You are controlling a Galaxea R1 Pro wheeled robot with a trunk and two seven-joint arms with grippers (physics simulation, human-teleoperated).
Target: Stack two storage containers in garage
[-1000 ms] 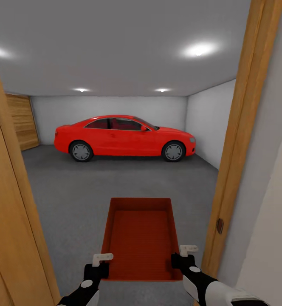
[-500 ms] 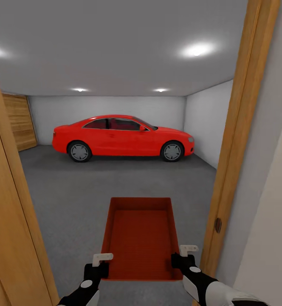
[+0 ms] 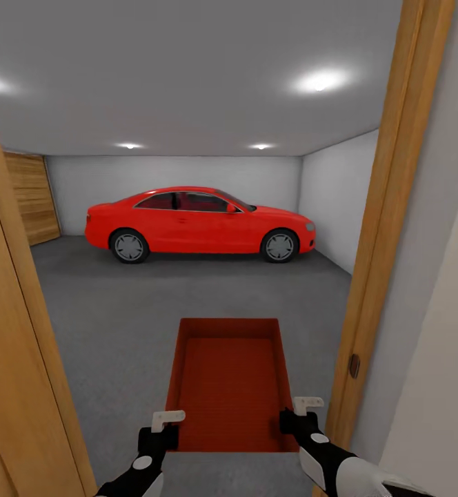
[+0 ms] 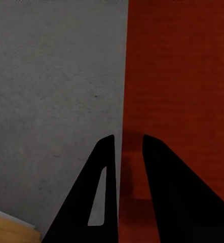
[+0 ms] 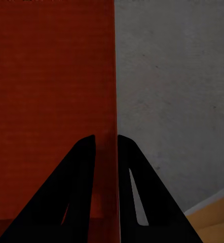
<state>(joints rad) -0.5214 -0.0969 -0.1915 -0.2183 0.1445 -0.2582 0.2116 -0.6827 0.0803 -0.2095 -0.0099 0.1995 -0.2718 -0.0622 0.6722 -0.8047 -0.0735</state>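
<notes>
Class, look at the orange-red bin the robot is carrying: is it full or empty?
Empty. In the head view the storage container shows its bare ribbed bottom, with nothing inside, while it is held over the grey floor.

Both arms reaching forward and low, left claw (image 3: 165,426) and right claw (image 3: 299,412) each clamped shut

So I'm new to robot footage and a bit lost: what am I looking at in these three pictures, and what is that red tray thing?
It is a simulated two-armed robot. The big picture comes from its head camera, looking through a wooden doorway into a garage with a red car on a grey concrete floor. The red thing is an open storage container, carried in front. The left gripper and right gripper each pinch a side wall near its near end. The two small pictures come from wrist cameras, looking along the dark fingers clamped over those walls.
</notes>
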